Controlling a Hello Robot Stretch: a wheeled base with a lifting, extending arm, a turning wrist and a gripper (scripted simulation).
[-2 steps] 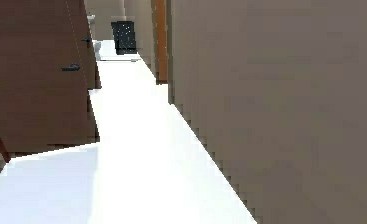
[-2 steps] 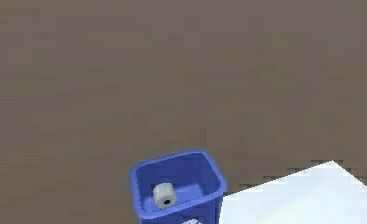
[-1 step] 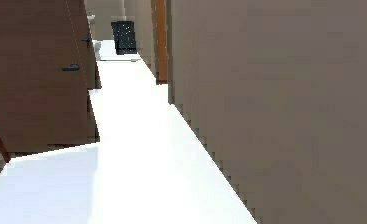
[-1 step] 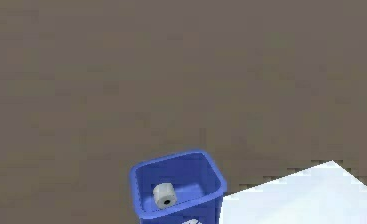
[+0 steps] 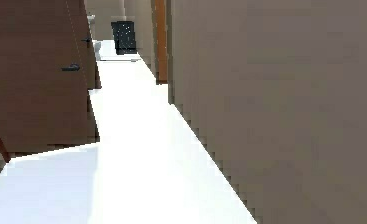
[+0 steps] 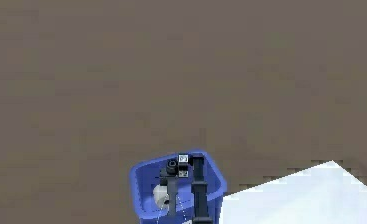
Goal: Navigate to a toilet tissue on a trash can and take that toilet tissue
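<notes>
You see a blue trash can (image 6: 217, 184) with a grey-white lump (image 6: 162, 197) at its 8 o'clock. The wall (image 6: 181, 70) is plain grey-brown, the floor (image 5: 141, 150) white, the door (image 5: 36, 70) dark brown.

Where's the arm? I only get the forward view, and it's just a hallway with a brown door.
Observer: In the arm side view the arm ends at a blue bin against a brown wall.
Operator: What's in the bin?
Observer: A pale round thing shows in its left part.
Operator: Do the jaws have it?
Observer: I can't tell. The jaws sit right by it, with the bin behind them.
</notes>
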